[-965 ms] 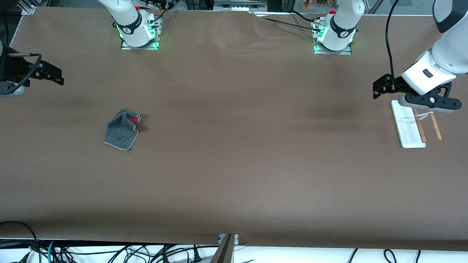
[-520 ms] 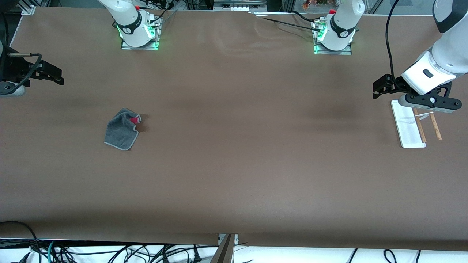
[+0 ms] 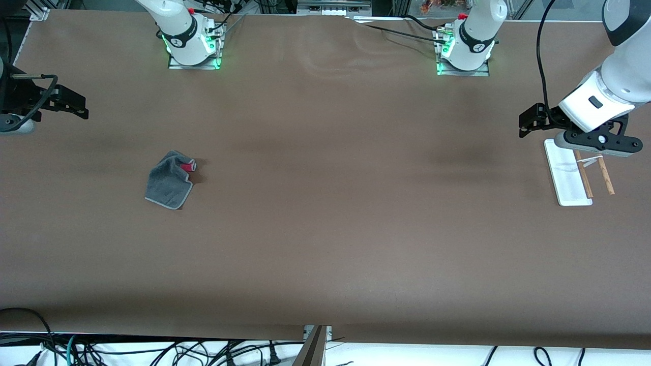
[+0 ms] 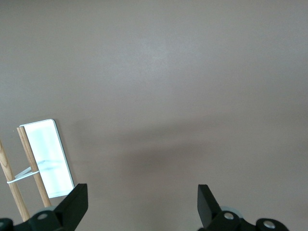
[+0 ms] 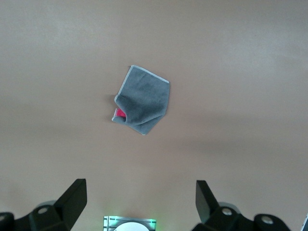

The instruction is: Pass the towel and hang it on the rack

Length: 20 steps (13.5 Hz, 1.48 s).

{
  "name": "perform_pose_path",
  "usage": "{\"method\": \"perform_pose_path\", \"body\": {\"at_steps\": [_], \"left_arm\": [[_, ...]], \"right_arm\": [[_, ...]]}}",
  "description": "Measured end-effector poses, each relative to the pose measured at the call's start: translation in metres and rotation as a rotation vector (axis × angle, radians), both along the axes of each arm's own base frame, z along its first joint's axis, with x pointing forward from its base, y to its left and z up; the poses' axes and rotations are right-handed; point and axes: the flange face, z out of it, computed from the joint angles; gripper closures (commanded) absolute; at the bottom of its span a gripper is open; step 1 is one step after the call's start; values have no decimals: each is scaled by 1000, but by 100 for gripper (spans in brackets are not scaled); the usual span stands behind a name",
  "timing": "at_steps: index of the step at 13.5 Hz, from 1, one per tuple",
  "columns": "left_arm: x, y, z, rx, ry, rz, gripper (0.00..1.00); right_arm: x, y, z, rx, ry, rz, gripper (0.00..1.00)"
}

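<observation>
Towel [image 3: 170, 180] – flat on worktop [image 3: 325, 229], right arm's end | rack [image 3: 569, 175] – left arm's end | right claw [image 3: 76, 108], left claw [image 3: 526, 124] – spread, empty | advice: pinch raised fold.

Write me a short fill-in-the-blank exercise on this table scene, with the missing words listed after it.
1. The grey towel lies on the table with a folded corner showing a bright ____ underside.
2. The rack has a flat white base and ____ thin wooden rods.
3. The left hand hangs over the table beside the rack, its fingers ____.
4. The right hand is up in the air with fingers open, holding ____.

Missing words: pink-red; two; open; nothing
</observation>
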Motion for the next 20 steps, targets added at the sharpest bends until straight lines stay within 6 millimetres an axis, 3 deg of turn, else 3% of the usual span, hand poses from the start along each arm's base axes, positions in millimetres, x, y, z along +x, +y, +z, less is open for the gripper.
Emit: {"method": "perform_pose_path", "body": {"at_steps": [20], "left_arm": [[0,2,0,0,0,4,0]], "right_arm": [[4,0,-2,0,-14,1,0]]}}
